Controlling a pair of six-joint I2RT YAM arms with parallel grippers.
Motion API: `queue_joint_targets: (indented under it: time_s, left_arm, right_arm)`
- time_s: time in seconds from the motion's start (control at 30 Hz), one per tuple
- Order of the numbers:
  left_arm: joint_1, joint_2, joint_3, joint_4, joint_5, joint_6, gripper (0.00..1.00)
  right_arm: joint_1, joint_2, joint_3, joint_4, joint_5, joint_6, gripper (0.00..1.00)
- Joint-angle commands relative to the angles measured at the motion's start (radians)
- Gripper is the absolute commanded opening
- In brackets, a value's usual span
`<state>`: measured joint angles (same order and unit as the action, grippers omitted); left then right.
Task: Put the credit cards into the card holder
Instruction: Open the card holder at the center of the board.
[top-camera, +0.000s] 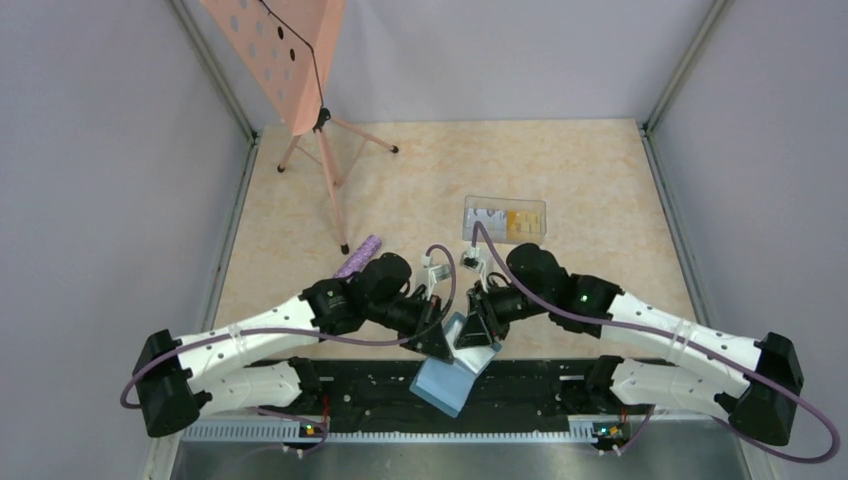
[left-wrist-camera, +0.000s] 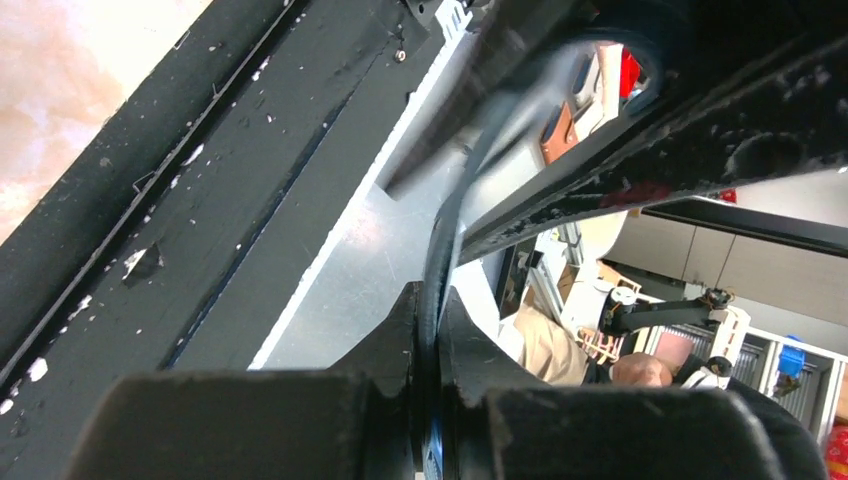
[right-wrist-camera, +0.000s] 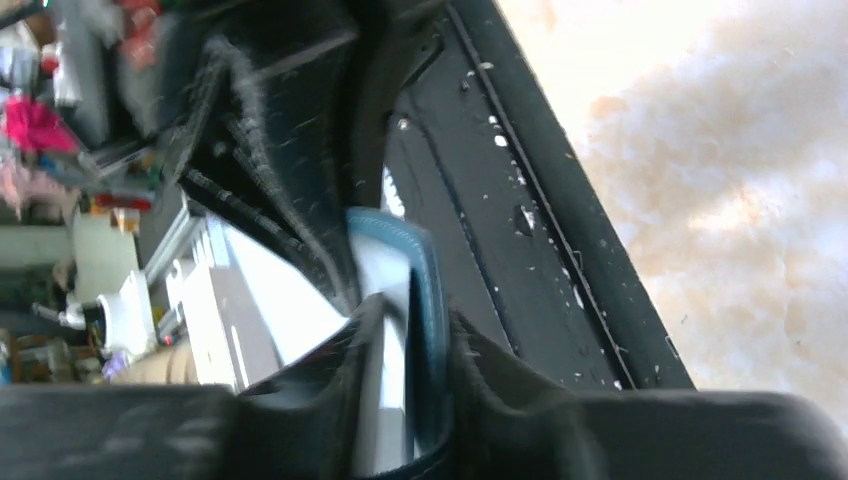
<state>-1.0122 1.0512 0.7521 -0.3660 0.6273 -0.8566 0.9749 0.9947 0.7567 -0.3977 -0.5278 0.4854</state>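
The teal card holder (top-camera: 447, 383) hangs open between both grippers over the black rail at the near table edge. My left gripper (top-camera: 438, 343) is shut on one flap; in the left wrist view its jaws (left-wrist-camera: 430, 335) pinch the thin dark edge of the card holder (left-wrist-camera: 440, 250). My right gripper (top-camera: 477, 333) straddles the other flap. In the right wrist view its jaws (right-wrist-camera: 412, 315) stand partly open around the card holder's teal edge (right-wrist-camera: 432, 270), with a pale gap on one side. The credit cards (top-camera: 519, 222), a yellow one showing, lie in a clear tray (top-camera: 487, 214) farther back.
A pink perforated board on a tripod (top-camera: 318, 120) stands at the back left. A purple roll (top-camera: 358, 256) lies beside the left arm. A black rail (top-camera: 560, 375) and a metal plate (top-camera: 450, 455) run along the near edge. Grey walls close the sides.
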Motion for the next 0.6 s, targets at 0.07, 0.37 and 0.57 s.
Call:
queue_joint_targets:
  time_s: [0.07, 0.37, 0.57]
  left_arm:
    - [0.001, -0.049, 0.036, 0.073, 0.000, 0.029, 0.19]
    - [0.001, -0.134, -0.032, 0.022, -0.095, 0.040, 0.43]
    - [0.001, -0.208, -0.040, -0.097, -0.272, 0.059, 0.44]
  right_arm:
    - [0.008, -0.061, -0.039, 0.193, -0.141, 0.057, 0.00]
    - [-0.121, -0.169, -0.072, 0.159, -0.073, 0.126, 0.00]
    - [-0.224, -0.224, -0.127, 0.159, -0.033, 0.230, 0.00]
